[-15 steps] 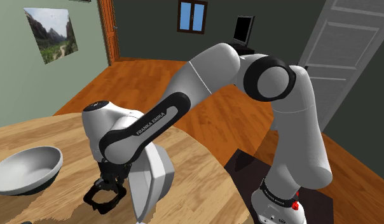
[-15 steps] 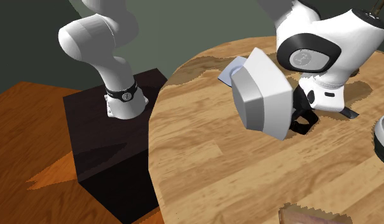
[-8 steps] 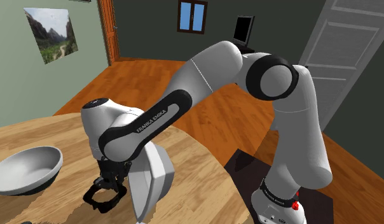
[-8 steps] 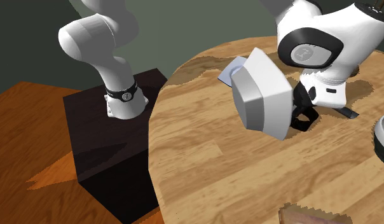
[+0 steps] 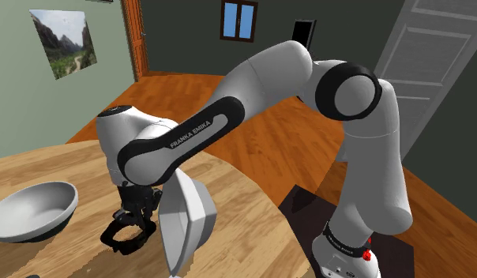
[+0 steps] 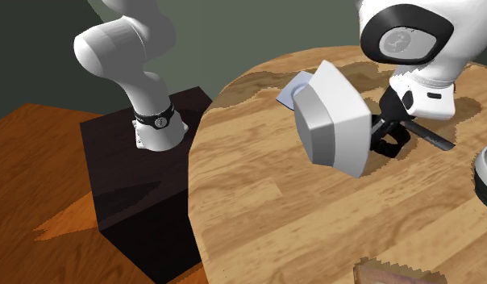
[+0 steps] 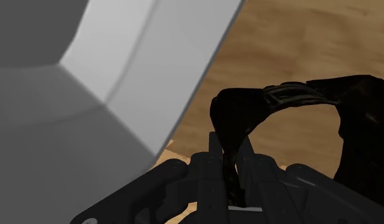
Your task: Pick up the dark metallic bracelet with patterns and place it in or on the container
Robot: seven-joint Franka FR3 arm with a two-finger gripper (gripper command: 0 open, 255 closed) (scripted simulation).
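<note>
Currently the end effector [image 5: 137, 215] is clamping one side of the dark patterned bracelet [image 5: 128, 235], its fingers pinching the band in the wrist view [image 7: 292, 95]. The bracelet is hanging below the fingertips, low over the wooden table [image 5: 237, 229] (whether it is touching the wood cannot be judged). A white angular container [image 5: 185, 217] is tilting just beside the end effector; a grey bowl [image 5: 31, 209] is sitting well apart on its other side.

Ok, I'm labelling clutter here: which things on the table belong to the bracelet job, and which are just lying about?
Job: hand, shut on the dark bracelet; grey bowl, likely the container.
Lying about: white angular object; pale flat piece; thin dark stick; brown thing.
</note>
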